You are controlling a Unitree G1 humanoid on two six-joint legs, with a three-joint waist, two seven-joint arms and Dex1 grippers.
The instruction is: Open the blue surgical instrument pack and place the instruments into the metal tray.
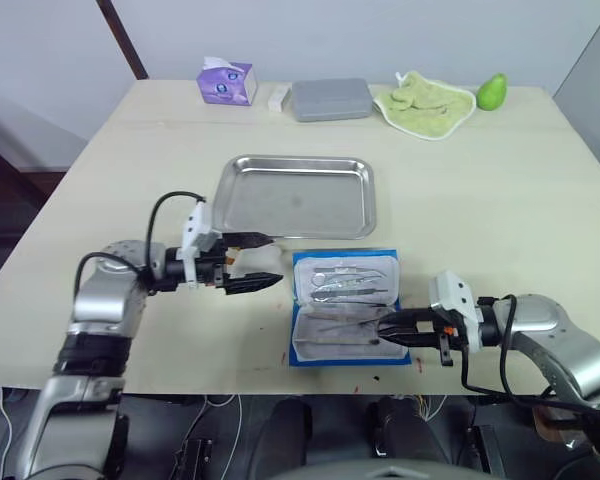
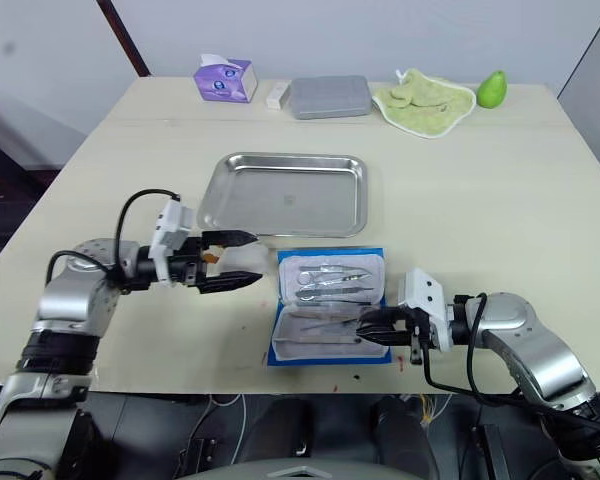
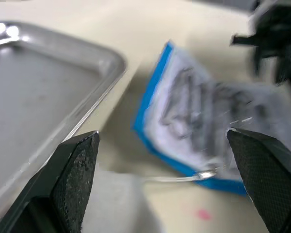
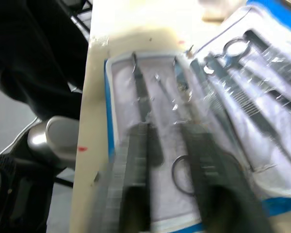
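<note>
The blue pack (image 1: pixel 348 307) lies open on the worktop (image 1: pixel 500 190), just in front of the metal tray (image 1: pixel 298 194), with the instruments (image 1: pixel 346 284) on its pale lining. Right gripper (image 1: pixel 392 329): fingers slightly apart over the pack's near half. Left gripper (image 1: pixel 262 260): fingers apart, beside the pack.

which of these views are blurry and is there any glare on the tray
Right wrist view: the right gripper is smeared by blur over the instruments. Left wrist view: the blue surgical instrument pack is soft. Left eye view: sharp; the metal tray shows only mild sheen.
</note>
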